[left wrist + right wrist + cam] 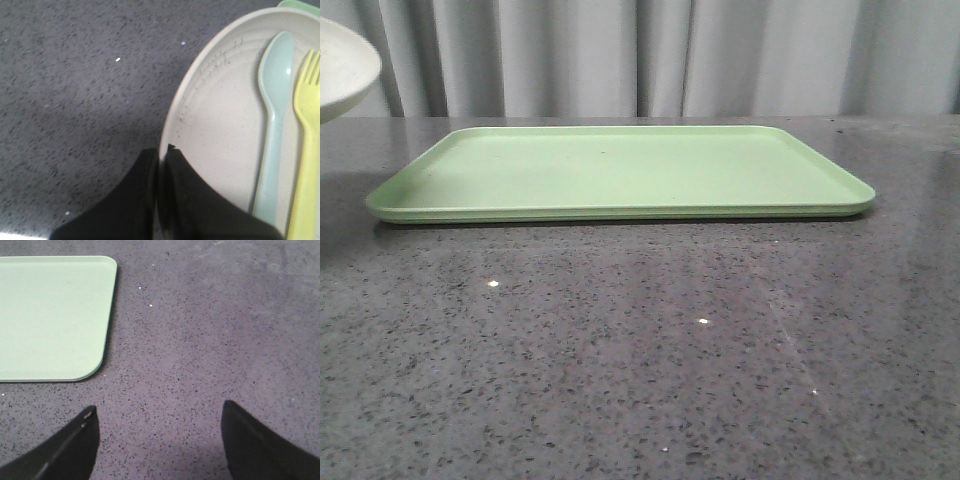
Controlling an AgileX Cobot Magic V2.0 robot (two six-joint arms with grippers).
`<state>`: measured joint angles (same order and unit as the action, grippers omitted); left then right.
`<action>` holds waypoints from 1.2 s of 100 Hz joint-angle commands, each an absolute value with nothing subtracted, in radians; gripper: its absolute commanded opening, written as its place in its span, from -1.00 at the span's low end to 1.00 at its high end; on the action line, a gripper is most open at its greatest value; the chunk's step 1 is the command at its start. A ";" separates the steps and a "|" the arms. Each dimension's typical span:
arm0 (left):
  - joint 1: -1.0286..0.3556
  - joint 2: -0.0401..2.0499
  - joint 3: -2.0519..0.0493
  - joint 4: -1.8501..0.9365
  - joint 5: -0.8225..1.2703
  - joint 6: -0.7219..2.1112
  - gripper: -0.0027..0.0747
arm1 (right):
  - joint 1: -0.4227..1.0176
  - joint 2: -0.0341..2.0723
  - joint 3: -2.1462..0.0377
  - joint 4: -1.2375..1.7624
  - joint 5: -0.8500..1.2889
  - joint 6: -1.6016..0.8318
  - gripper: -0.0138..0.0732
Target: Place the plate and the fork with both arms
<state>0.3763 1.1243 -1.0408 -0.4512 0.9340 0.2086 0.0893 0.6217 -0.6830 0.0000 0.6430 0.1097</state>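
Left gripper (161, 155) clamped on the rim of the plate (220, 130), 1 finger inside the rim and 1 outside. Plate raised off the speckled tabletop (640, 380), past the left end of the green tray (620, 170), only its edge showing at the upper left of the front view. Yellow fork (306, 150) lying in the plate beside a pale blue spoon (274, 120), both lengthwise and close together.

Right gripper (159, 435) spread wide and empty, hovering over bare tabletop just off the tray's corner.

Step in hand, by judgement: carry the plate over the tray and set it down. Best kept level and slow, since the 2 loose utensils could slide; best lowered until the base meets the tray before easing the grip, well inside the tray's raised lip.

Left wrist view alone shows the pinch and the plate's contents. Front view alone shows the whole tray bare. Right wrist view alone shows the parted fingers and the tray's rounded corner.
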 commanded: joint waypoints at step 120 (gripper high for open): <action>-0.282 1.713 -1.243 -0.939 0.396 0.207 -0.98 | 0.088 0.628 -0.717 0.000 0.620 0.106 0.52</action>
